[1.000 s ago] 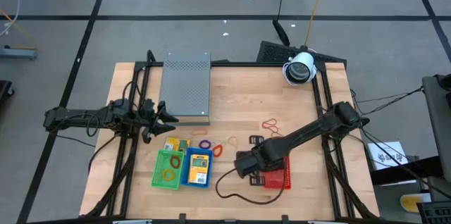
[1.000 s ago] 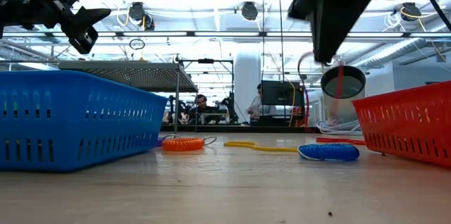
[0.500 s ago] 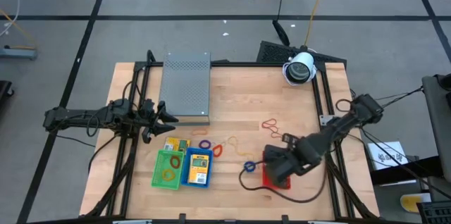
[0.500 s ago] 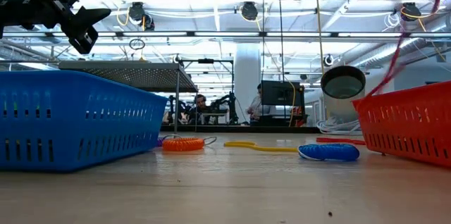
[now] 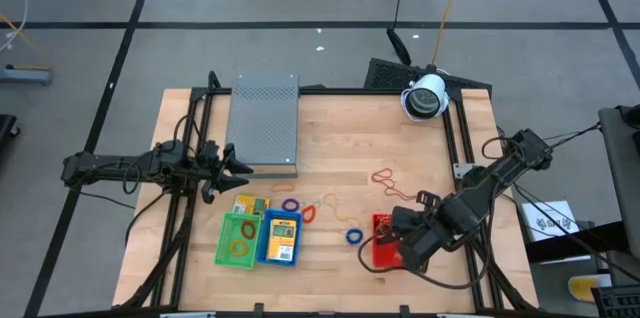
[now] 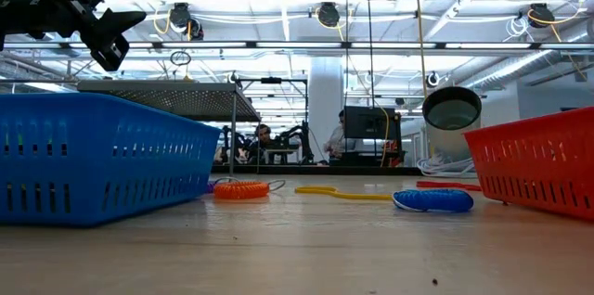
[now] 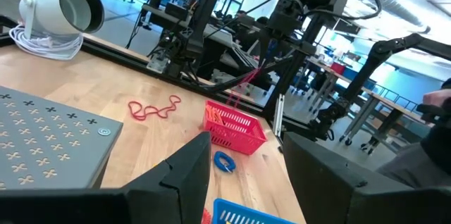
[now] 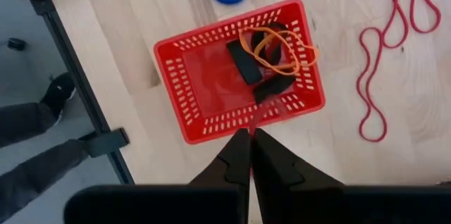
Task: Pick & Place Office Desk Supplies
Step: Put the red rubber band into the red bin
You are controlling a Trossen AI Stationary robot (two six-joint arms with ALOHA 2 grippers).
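A red basket [image 5: 380, 226] [image 8: 211, 62] stands at the near right and holds black clips [image 8: 246, 62] and orange rubber bands [image 8: 282, 44]. My right gripper [image 5: 410, 248] [image 8: 250, 134] hovers above its right rim, pointing down, shut on a thin red rubber band [image 7: 246, 83]. On the bare wood lie a blue band [image 5: 353, 235], a yellow band [image 5: 328, 201], a long red band [image 5: 385, 176], an orange-red band [image 5: 308, 213] and a purple band [image 5: 291, 204]. My left gripper [image 5: 235, 163] [image 6: 102, 31] waits open and level at the left edge. My right gripper pinches the thin red rubber band [image 8: 262, 117] between its two shut fingertips, coming from above and pointing down. The band hangs slack below the fingers toward the red basket's inside; its lower end cannot be told.
A grey perforated box [image 5: 265, 123] fills the far left. A blue basket [image 5: 279, 238] with a yellow packet and a green basket [image 5: 238, 240] with a red band stand near left, with more packets [image 5: 250, 205] beside them. A white camera [image 5: 426, 96] sits at the far right.
My right gripper has gone toward the table's right edge and upward, from over the blue band to above the red basket, rolling its wrist as it went. It has stayed shut and has risen out of the low view, the red strand trailing with it.
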